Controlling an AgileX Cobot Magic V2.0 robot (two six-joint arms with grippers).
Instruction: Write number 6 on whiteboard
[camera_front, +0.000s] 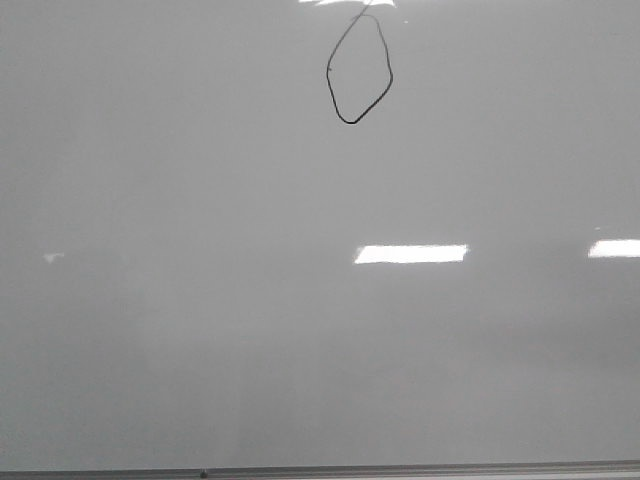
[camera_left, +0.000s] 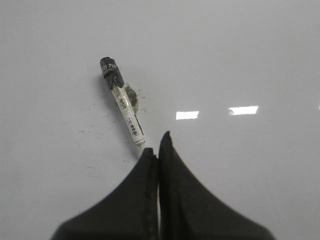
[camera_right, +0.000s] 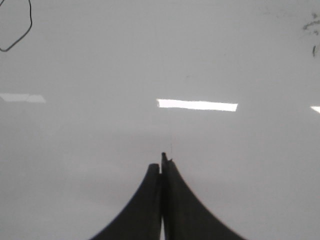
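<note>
Both grippers, left (camera_left: 157, 145) and right (camera_right: 162, 162), hang with fingers pressed together, holding nothing, over the whiteboard (camera_front: 200, 300). A marker (camera_left: 122, 102) lies just beyond the left gripper's tips. The number 6 (camera_front: 359, 70), a narrow black loop, sits near the board's far edge.

One whiteboard (camera_front: 200, 330), one marker (camera_left: 122, 102), one number 6 (camera_front: 359, 70)

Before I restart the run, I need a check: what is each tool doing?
Left tool: closed, empty; marker lies apart.
Right tool: closed, empty.
</note>
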